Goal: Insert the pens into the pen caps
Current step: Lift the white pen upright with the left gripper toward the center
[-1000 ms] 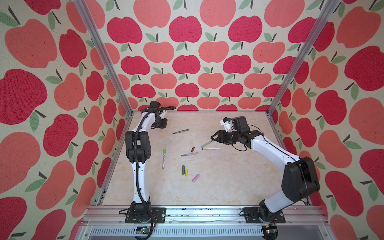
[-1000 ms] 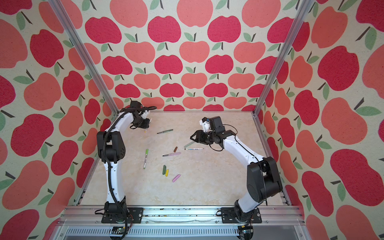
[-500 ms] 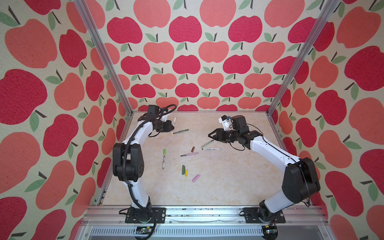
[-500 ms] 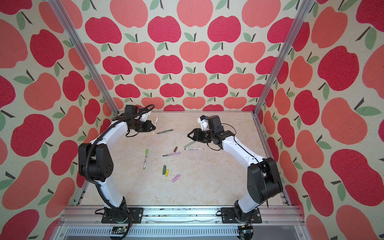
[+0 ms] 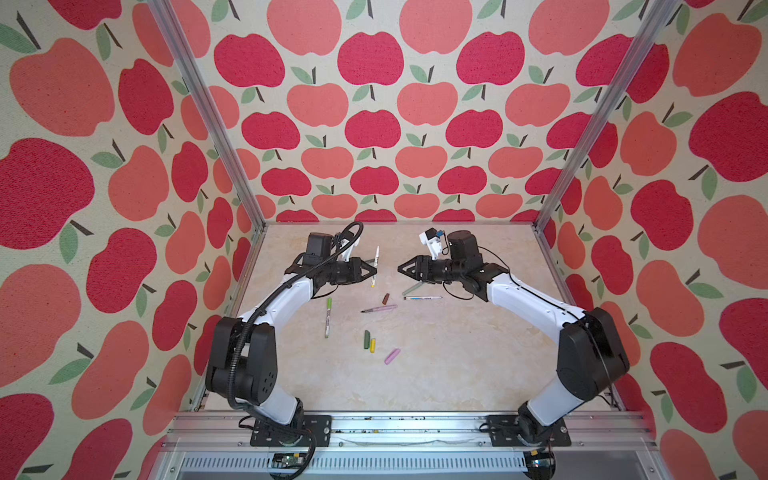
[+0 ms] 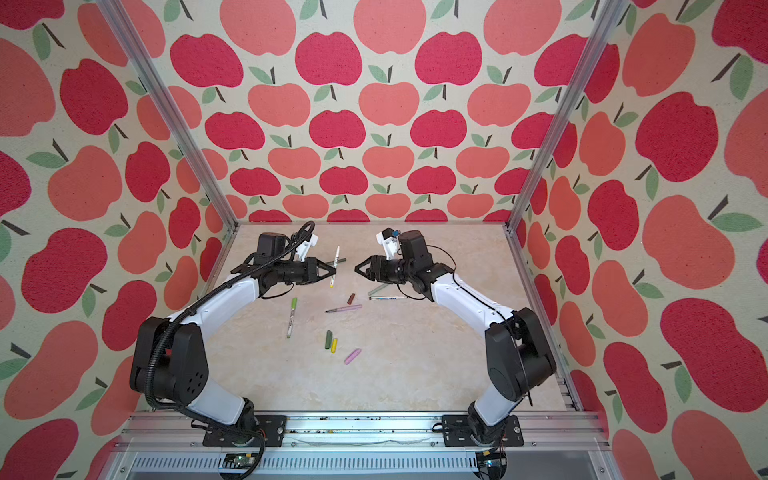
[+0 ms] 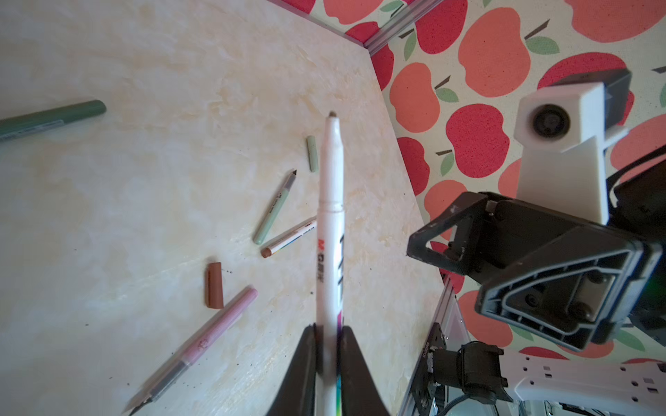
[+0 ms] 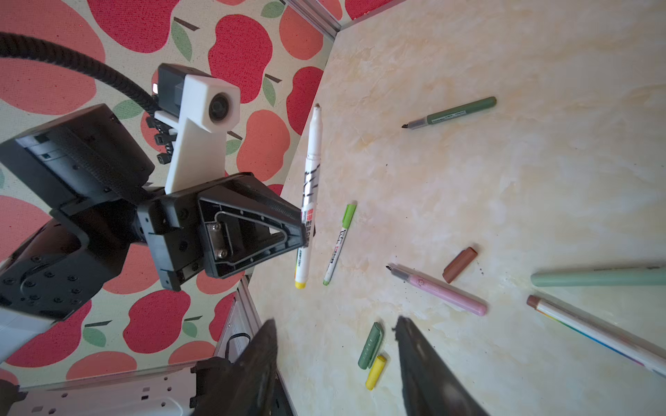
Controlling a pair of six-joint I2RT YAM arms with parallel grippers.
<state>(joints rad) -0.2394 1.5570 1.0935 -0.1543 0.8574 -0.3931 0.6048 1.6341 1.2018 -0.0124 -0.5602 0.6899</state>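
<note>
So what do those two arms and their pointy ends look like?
The left arm and right arm are white shells with bulky black joints, bolted to black base plates. The left pincer and right pincer are black tapering wedges with hollowed sides. A white camera block sits by each. A ribbed black hose runs along the left arm; thin black wires trail the right.

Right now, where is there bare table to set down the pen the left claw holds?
Bare: the wide front stretch between the pink cap and the front rail, and the back strip by the wall. Crowded: the middle, around the brown cap and pink pen.
</note>
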